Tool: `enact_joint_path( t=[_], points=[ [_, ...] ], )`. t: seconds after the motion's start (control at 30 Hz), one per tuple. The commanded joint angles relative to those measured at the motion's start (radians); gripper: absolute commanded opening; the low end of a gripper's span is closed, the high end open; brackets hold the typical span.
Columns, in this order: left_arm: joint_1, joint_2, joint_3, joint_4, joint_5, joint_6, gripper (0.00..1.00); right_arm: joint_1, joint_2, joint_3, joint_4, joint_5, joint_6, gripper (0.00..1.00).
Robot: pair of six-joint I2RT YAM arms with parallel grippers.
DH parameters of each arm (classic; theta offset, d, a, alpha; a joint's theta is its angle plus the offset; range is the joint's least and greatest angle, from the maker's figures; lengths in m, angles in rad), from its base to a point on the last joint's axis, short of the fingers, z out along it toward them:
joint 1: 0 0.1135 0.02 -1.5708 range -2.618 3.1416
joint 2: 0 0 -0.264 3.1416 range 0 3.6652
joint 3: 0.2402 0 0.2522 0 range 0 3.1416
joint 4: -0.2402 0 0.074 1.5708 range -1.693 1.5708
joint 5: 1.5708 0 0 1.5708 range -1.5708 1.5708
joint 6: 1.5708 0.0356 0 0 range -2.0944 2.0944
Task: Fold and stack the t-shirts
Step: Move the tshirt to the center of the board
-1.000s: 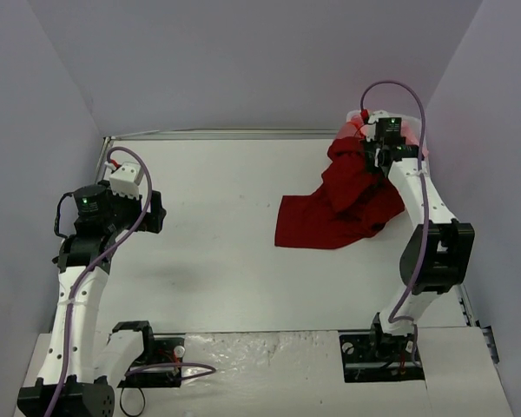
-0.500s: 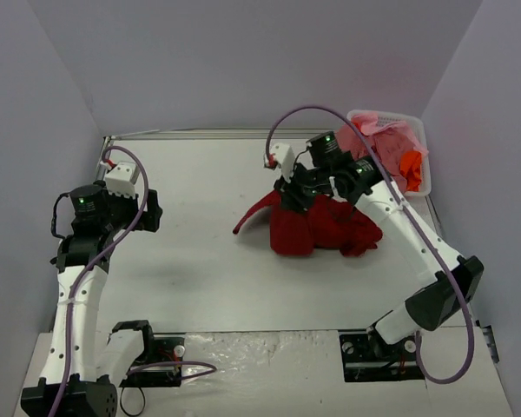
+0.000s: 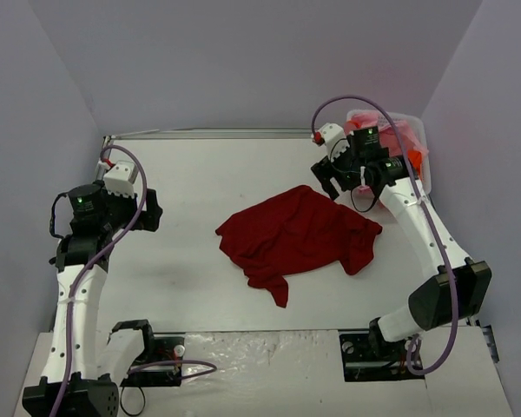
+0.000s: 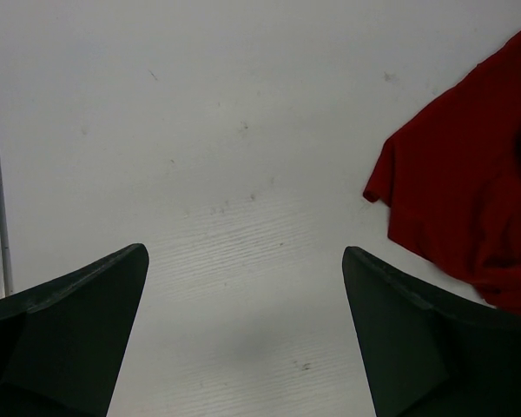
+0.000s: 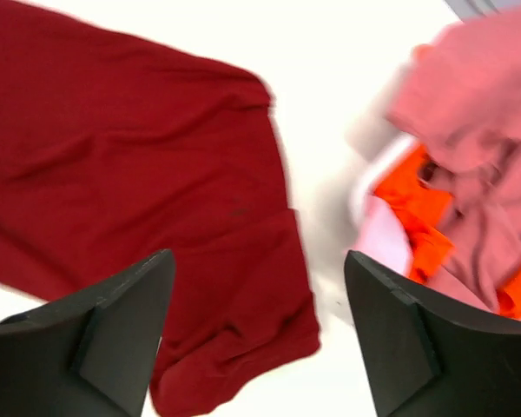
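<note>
dark red t-shirt (image 3: pixel 295 234) – soft matt cloth; table (image 3: pixel 200 174) – smooth, matt white.

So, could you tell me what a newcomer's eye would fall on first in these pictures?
The dark red t-shirt, lying rumpled but spread out in the middle of the white table, draws the eye first. Next comes the white basket at the far right corner, heaped with pink shirts and a bright orange shirt. The right gripper hangs open between the two, holding nothing.
</note>
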Motion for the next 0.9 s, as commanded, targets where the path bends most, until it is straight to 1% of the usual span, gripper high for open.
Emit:
enact_joint_path(
  t=[0.0, 0.03, 0.07, 0.13, 0.17, 0.23, 0.3, 0.33, 0.4, 0.53, 0.67, 0.87],
  points=[
    [-0.005, -0.006, 0.013, 0.026, 0.036, -0.015, 0.94, -0.031, 0.004, -0.018, 0.077, 0.154, 0.051, 0.74],
    [-0.008, -0.007, 0.013, 0.027, 0.036, -0.013, 0.94, -0.041, 0.019, -0.019, 0.077, 0.142, 0.05, 0.68],
    [-0.013, -0.009, 0.01, 0.029, 0.036, -0.012, 0.94, -0.05, 0.057, -0.018, 0.084, 0.136, 0.053, 0.56],
    [-0.019, -0.013, 0.006, 0.03, 0.034, -0.01, 0.94, -0.052, 0.106, 0.007, 0.084, 0.13, 0.056, 0.4],
    [-0.022, -0.014, 0.003, 0.029, 0.031, -0.007, 0.94, -0.052, 0.167, 0.022, 0.086, 0.136, 0.068, 0.22],
    [-0.028, -0.017, 0.0, 0.032, 0.024, -0.001, 0.94, -0.053, 0.255, 0.074, 0.087, 0.134, 0.085, 0.12],
    [-0.033, -0.021, 0.0, 0.03, 0.017, 0.001, 0.94, -0.055, 0.33, 0.126, 0.087, 0.133, 0.096, 0.08],
    [-0.034, -0.023, 0.002, 0.029, 0.017, 0.004, 0.94, -0.055, 0.353, 0.14, 0.092, 0.136, 0.109, 0.04],
    [-0.036, -0.026, 0.006, 0.024, 0.011, 0.005, 0.94, -0.055, 0.395, 0.166, 0.094, 0.146, 0.12, 0.01],
    [-0.041, -0.033, 0.008, 0.016, 0.011, 0.016, 0.94, -0.058, 0.47, 0.197, 0.116, 0.232, 0.159, 0.0],
    [-0.05, -0.035, 0.013, 0.007, 0.014, 0.031, 0.94, -0.074, 0.469, 0.162, 0.153, 0.33, 0.172, 0.0],
    [-0.064, -0.023, 0.023, 0.0, 0.007, 0.048, 0.94, -0.151, 0.47, 0.151, 0.169, 0.375, 0.199, 0.0]
  ],
)
